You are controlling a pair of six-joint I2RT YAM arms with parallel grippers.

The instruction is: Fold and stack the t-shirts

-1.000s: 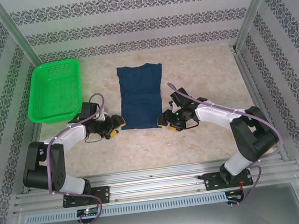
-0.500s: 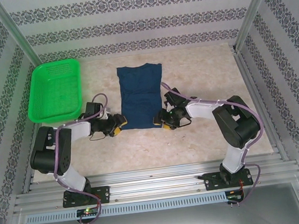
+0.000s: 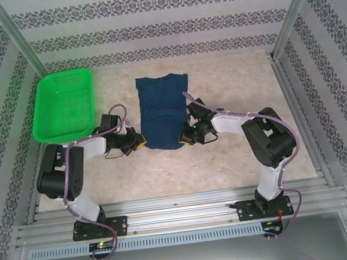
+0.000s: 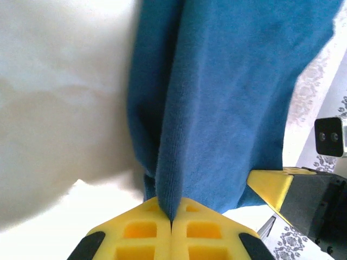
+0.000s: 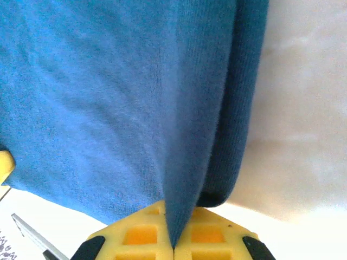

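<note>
The navy t-shirt (image 3: 163,109) lies folded lengthwise into a narrow strip at the middle of the table, neck end far, hem near. My left gripper (image 3: 141,143) is shut on the near left corner of the t-shirt (image 4: 217,108), a ridge of cloth pinched between the yellow fingers (image 4: 146,230). At the near right corner my right gripper (image 3: 184,139) is shut on the t-shirt (image 5: 108,97) in the same way, cloth rising from between its yellow fingers (image 5: 203,233). No printed graphic shows.
A green mesh basket (image 3: 64,105) stands at the far left of the table. Metal posts and patterned walls close in the sides and back. The other gripper's yellow finger (image 4: 268,184) shows at the right in the left wrist view.
Both grippers moved inward to the shirt's near corners and closed on the cloth. The near hem has been pulled in slightly and narrowed.
</note>
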